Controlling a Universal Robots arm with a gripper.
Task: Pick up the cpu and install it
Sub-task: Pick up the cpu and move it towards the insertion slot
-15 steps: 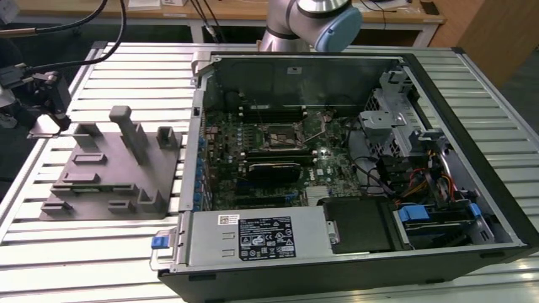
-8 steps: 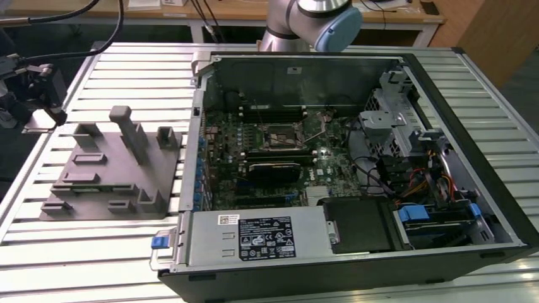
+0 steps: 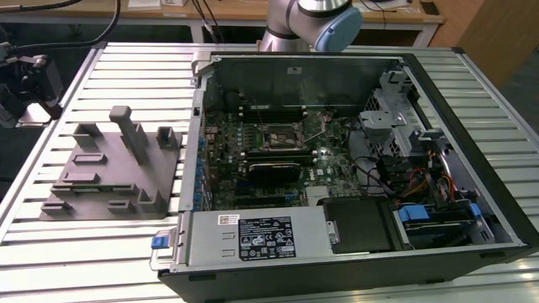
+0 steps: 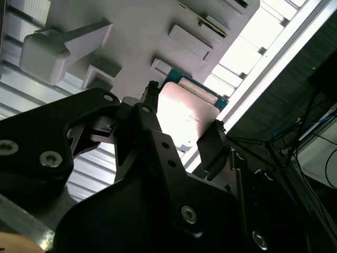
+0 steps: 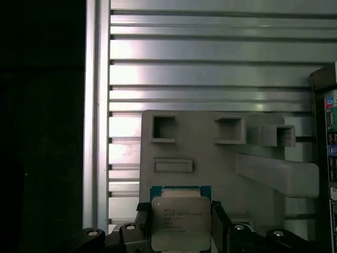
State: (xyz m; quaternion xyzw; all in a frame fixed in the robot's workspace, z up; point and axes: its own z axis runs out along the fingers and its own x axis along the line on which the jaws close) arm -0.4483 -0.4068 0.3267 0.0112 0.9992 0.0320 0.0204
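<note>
In the exterior view, a grey moulded fixture (image 3: 110, 167) with pockets and upright posts lies on the slatted metal table (image 3: 84, 252), at about 9 o'clock from the open computer case (image 3: 497, 208). Inside the case, the motherboard (image 3: 329, 164) lies flat with the square metal-framed socket (image 3: 278, 134) near its middle. A black block (image 3: 271, 169) sits just beside the socket at its 6 o'clock, and the grey power supply (image 3: 252, 237) runs along the case's near edge. The arm (image 3: 316, 22) shows at 12 o'clock, beyond the case's far wall.

In both wrist views the gripper (image 5: 180, 225) (image 4: 181, 124) is clenched on the cpu (image 5: 180, 219) (image 4: 189, 108). One black finger (image 5: 143, 224) presses against one edge of the chip and its partner (image 4: 210, 145) against the opposite edge, so the jaws stand only as far apart as the chip is wide. The cpu's silver lid faces the first wrist camera, and a thin strip of green board shows along one edge. The chip looks raised clear of the fixture (image 5: 210, 158) (image 4: 131, 42), which lies beneath it with its rectangular pockets and a long post in sight, the table slats (image 5: 210, 63) beyond.
</note>
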